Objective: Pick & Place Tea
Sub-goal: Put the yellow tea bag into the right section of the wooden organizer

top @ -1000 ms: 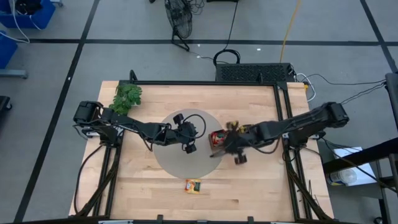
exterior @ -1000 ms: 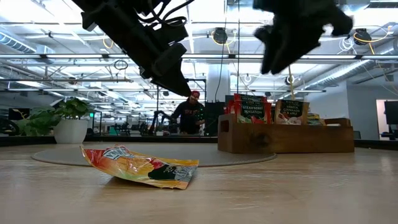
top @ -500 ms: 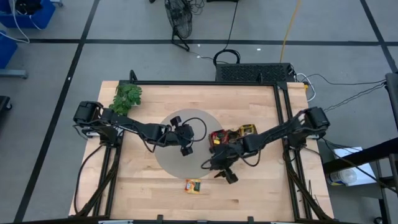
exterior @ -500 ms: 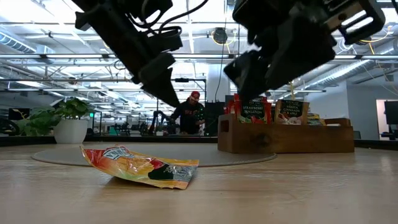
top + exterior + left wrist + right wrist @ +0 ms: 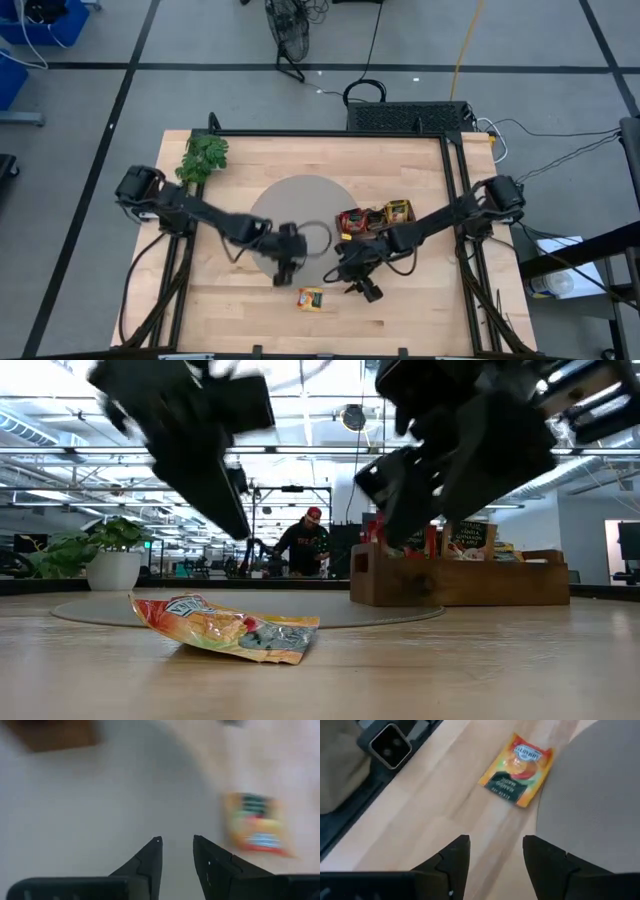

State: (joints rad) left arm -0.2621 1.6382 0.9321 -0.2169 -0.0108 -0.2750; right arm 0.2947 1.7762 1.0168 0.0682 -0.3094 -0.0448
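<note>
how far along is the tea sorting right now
Done: several sachets already stand in the wooden tray. In hand: nothing; the left gripper and right gripper, both open and empty, hover near the orange-yellow sachet. Left: pick it off the table and tray it.

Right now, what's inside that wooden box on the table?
The wooden box holds upright tea sachets: red ones and a yellow one. The right arm partly covers it, so any others cannot be seen.
</note>
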